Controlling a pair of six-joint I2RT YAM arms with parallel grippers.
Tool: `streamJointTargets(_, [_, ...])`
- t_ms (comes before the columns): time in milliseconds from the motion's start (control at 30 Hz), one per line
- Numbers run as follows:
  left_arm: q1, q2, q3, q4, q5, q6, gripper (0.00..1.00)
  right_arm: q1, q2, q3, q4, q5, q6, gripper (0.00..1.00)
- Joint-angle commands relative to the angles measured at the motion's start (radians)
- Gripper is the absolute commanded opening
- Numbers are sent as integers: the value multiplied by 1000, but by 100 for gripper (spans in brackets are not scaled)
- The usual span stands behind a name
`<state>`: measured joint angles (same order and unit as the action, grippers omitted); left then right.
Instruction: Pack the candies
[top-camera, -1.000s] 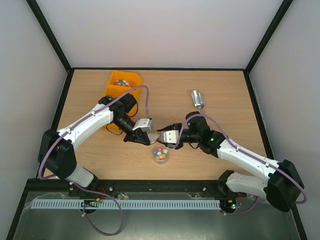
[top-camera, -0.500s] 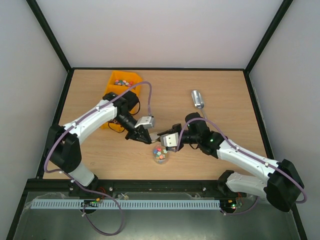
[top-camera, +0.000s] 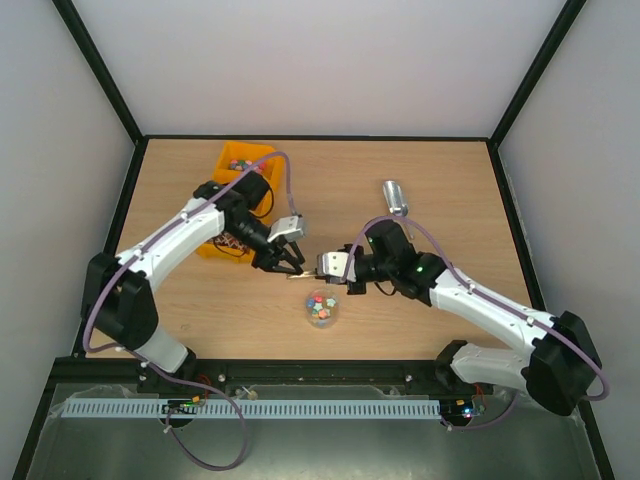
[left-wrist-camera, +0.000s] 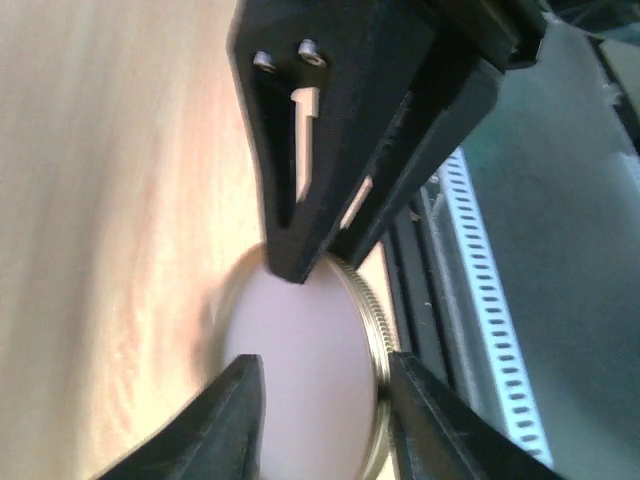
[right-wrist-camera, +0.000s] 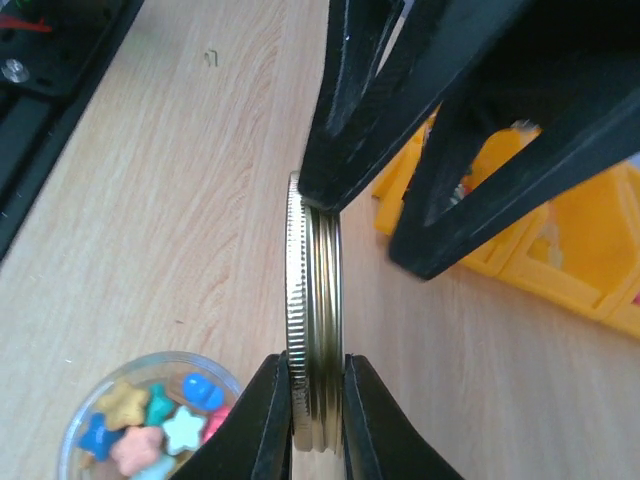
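The candies (top-camera: 320, 308) are small, bright, star and round shapes in a clear round jar on the table; the right wrist view shows them at lower left (right-wrist-camera: 150, 425). More candies lie in the yellow bin (top-camera: 228, 182). My right gripper (top-camera: 314, 272) (right-wrist-camera: 315, 368) is shut on a gold screw lid (right-wrist-camera: 314, 300), pinching its two faces and holding it on edge above the table beside the jar. My left gripper (top-camera: 288, 262) (left-wrist-camera: 325, 365) is open. Its fingers stand apart at the rim of the lid (left-wrist-camera: 300, 370), facing the right gripper.
A silver cylindrical object (top-camera: 396, 198) lies on the far right of the wooden table (top-camera: 450, 190). The yellow bin also shows behind the lid in the right wrist view (right-wrist-camera: 570, 250). Black frame rails run along the table's edges.
Both grippers have drifted a little away from the jar toward the far side with the lid between them. The left arm still reaches out to the lid. The jar has not moved.
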<state>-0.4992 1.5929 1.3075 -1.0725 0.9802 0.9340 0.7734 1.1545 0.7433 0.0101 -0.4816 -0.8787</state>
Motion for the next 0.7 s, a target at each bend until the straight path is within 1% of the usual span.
streamJointTargets(0, [39, -101, -42, 217, -30, -190, 43, -16, -22, 47, -134, -83, 215, 1])
streamJointTargets(100, [62, -200, -130, 449, -115, -343, 60, -44, -28, 68, -149, -116, 342, 1])
streamJointTargets(133, [70, -242, -163, 534, -156, -399, 67, -58, -23, 81, -157, -135, 384, 1])
streamJointTargets(200, [82, -325, -229, 671, -236, -480, 97, -92, -6, 107, -170, -190, 469, 1])
streamJointTargets(233, [83, -361, -257, 715, -276, -496, 99, -106, 6, 119, -178, -220, 509, 1])
streamJointTargets(333, [83, -428, -314, 773, -353, -534, 99, -148, 58, 154, -226, -325, 589, 1])
streamJointTargets(433, [83, -445, -333, 769, -396, -591, 100, -187, 130, 179, -246, -443, 680, 1])
streamJointTargets(567, [83, -493, -362, 736, -443, -615, 99, -207, 204, 182, -243, -573, 773, 1])
streamJointTargets(667, [82, -545, -396, 606, -421, -480, 99, -207, 218, 155, -219, -606, 814, 2])
